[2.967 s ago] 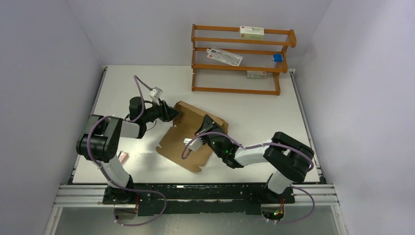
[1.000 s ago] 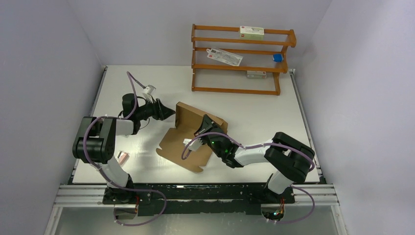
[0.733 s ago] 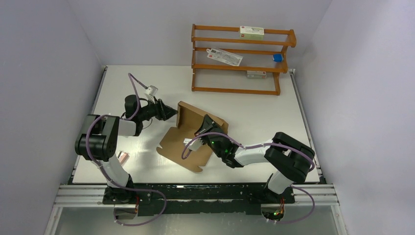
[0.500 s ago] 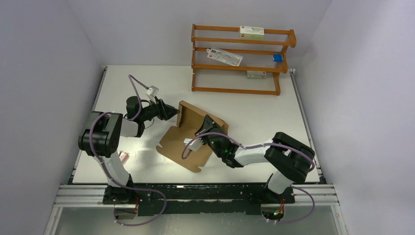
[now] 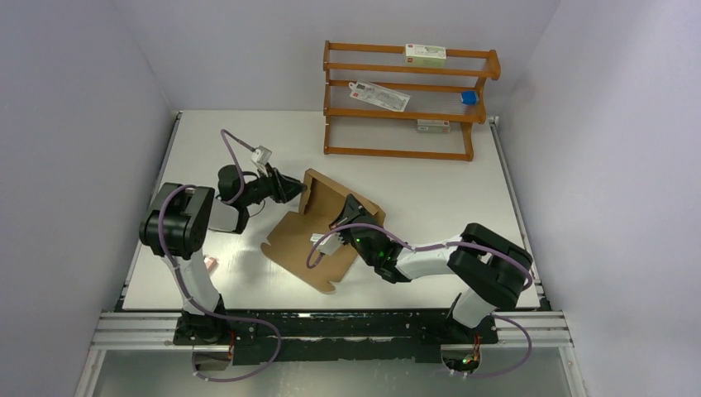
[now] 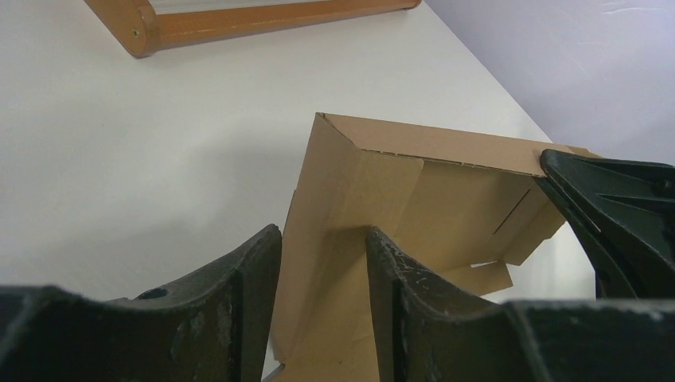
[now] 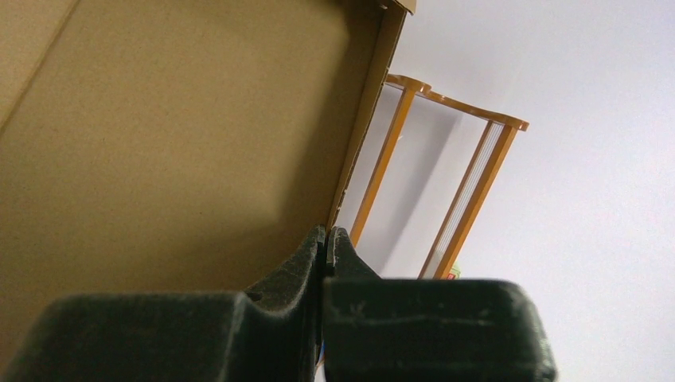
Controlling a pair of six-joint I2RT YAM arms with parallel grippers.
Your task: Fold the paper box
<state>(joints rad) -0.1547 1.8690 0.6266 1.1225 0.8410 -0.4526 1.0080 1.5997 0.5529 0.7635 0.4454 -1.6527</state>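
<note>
Paper box (image 5: pixel 307 240) lies mid-table (image 5: pixel 438 198), partly folded, far wall raised. Left gripper (image 6: pixel 322 243) at its left corner, jaws apart, straddling the side wall. Right gripper (image 7: pixel 326 243) pinched closed, tips against the far wall's right end.

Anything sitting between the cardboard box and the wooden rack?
Nothing: only bare table lies between the paper box and the rack, seen in the top view.
</note>
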